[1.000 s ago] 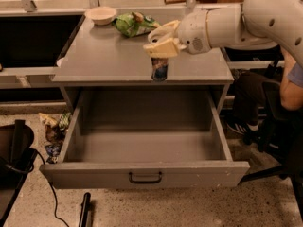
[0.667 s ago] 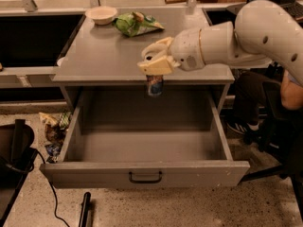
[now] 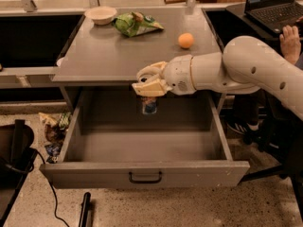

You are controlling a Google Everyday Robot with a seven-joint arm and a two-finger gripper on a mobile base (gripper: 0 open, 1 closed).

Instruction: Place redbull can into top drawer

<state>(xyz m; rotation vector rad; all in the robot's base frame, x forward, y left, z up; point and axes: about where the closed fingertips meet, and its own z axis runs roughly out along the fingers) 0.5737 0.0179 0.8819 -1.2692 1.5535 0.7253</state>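
The top drawer (image 3: 142,174) of the grey cabinet is pulled fully out, with a small dark pull handle on its flat front panel. Its inside is bare. My gripper (image 3: 149,87) hangs over the back of the drawer, just in front of the cabinet top's front edge. It is shut on the redbull can (image 3: 149,105), which hangs upright below the fingers, above the drawer floor. Only the can's lower part shows; the top is hidden by the fingers.
On the cabinet top (image 3: 104,56) lie an orange ball (image 3: 185,40), a green snack bag (image 3: 135,23) and a pale bowl (image 3: 101,15). A person's hand and a laptop (image 3: 274,4) are at the right. Litter (image 3: 54,129) lies on the floor at the left.
My gripper has carried the can forward off the cabinet top and down, so it now hangs inside the open drawer space.
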